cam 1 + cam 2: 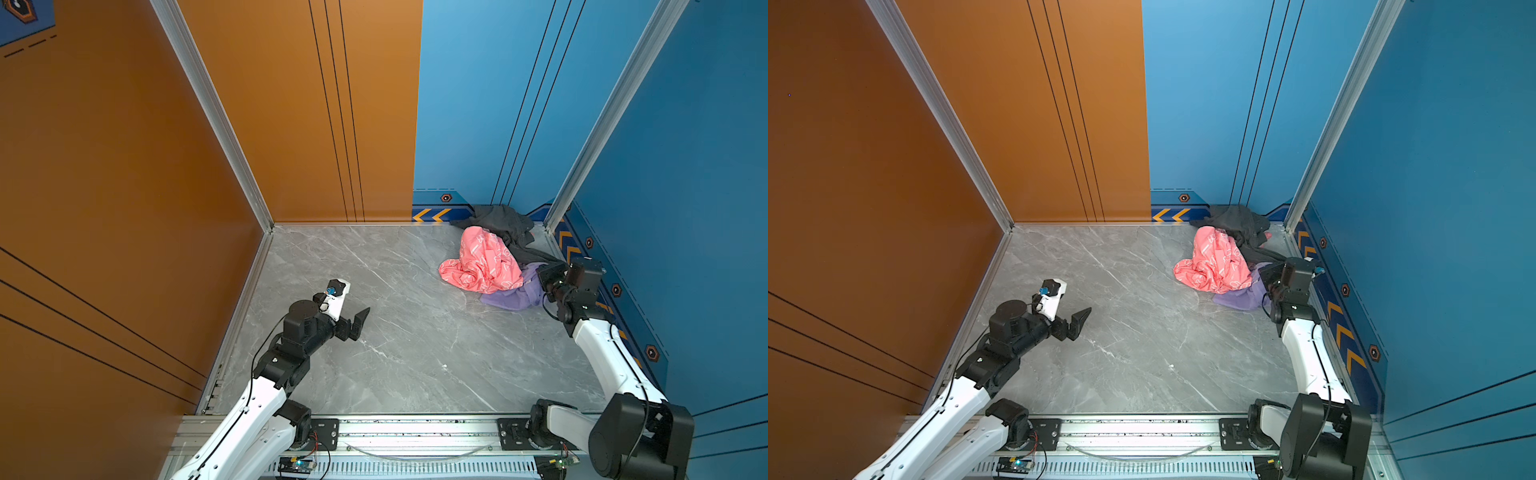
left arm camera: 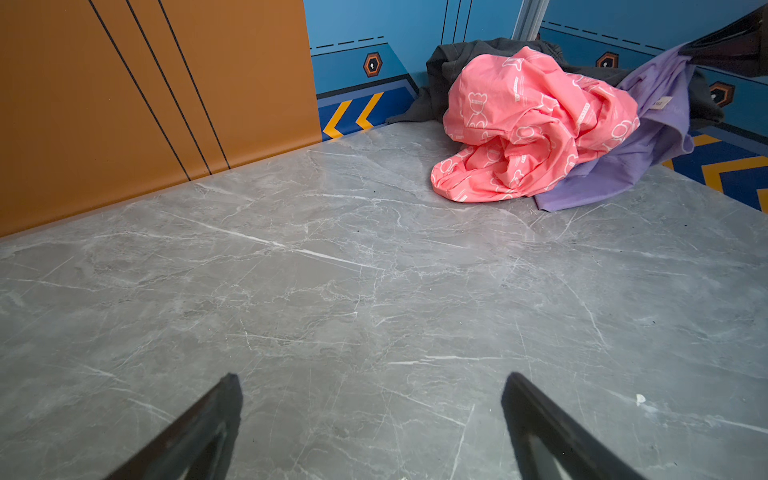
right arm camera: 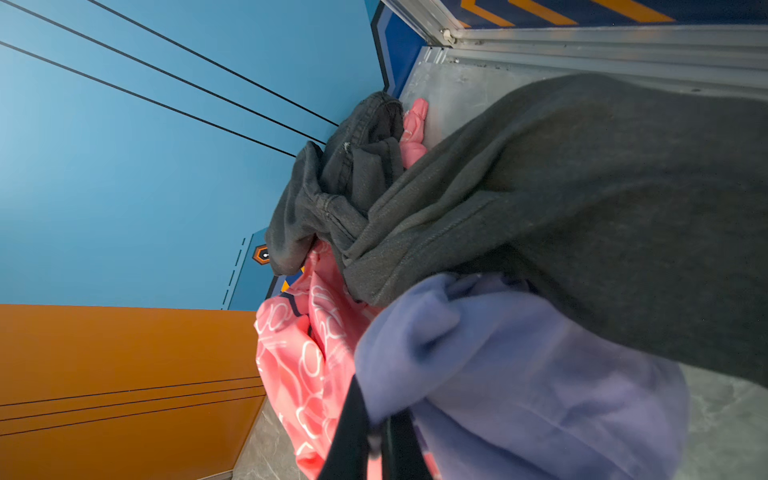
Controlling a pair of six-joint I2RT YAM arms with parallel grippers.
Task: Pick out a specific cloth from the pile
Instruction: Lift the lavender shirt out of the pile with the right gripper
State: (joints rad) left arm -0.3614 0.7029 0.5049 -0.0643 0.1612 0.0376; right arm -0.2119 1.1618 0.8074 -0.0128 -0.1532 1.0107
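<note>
The pile (image 1: 494, 253) lies in the far right corner: a coral-pink cloth (image 1: 482, 264) in front, a dark grey cloth (image 1: 503, 222) behind, and the lavender cloth (image 1: 513, 297) partly under both. My right gripper (image 3: 380, 432) is shut on a bunched fold of the lavender cloth (image 3: 519, 374). In the left wrist view that fold of the lavender cloth (image 2: 648, 137) is drawn up towards the right gripper (image 2: 706, 48). My left gripper (image 2: 370, 415) hovers open and empty over bare table, far left of the pile, as both top views show (image 1: 355, 322).
The grey marble table (image 1: 415, 353) is walled by an orange panel (image 1: 124, 187) on the left and blue panels (image 1: 685, 166) behind and on the right. The right arm (image 1: 602, 353) runs close along the right wall. A metal rail (image 1: 415, 432) borders the near edge.
</note>
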